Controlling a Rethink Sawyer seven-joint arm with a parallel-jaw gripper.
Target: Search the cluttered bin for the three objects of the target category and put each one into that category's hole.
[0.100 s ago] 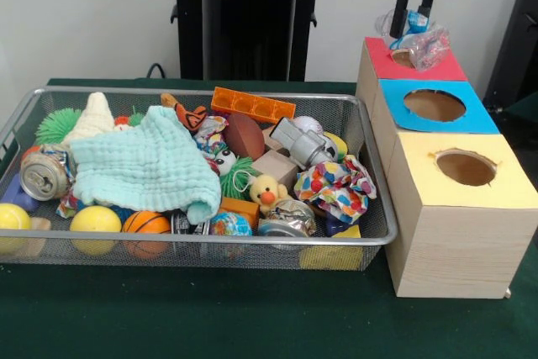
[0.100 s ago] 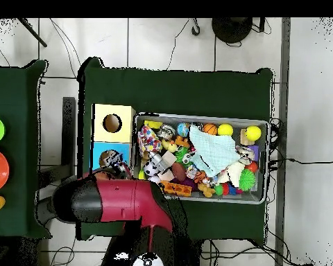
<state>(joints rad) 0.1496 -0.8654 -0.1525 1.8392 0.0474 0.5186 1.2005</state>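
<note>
The hand (image 1: 418, 7) hangs over the blue box, the middle one of three wooden boxes lined up beside the wire bin (image 1: 370, 166) on the green bench (image 1: 252, 317). Its two dark fingers are closed on a crumpled clear plastic wrapper (image 1: 418, 37) with a bit of blue in it, and the wrapper hangs in the air above the blue box's hole. The blue box (image 1: 433, 105) and the yellow box (image 1: 465, 167) next to it each show an open round hole. In the bin, a pale green cloth (image 1: 147, 167) lies over the middle of the pile, with a crushed can (image 1: 44, 176) at one end, a small basketball (image 1: 145, 224), a yellow ball (image 1: 95, 220), a toy duck (image 1: 267, 192) and a spotted crumpled wrapper (image 1: 336, 184) among the clutter. From overhead the red arm (image 2: 121, 201) hides the red box.
</note>
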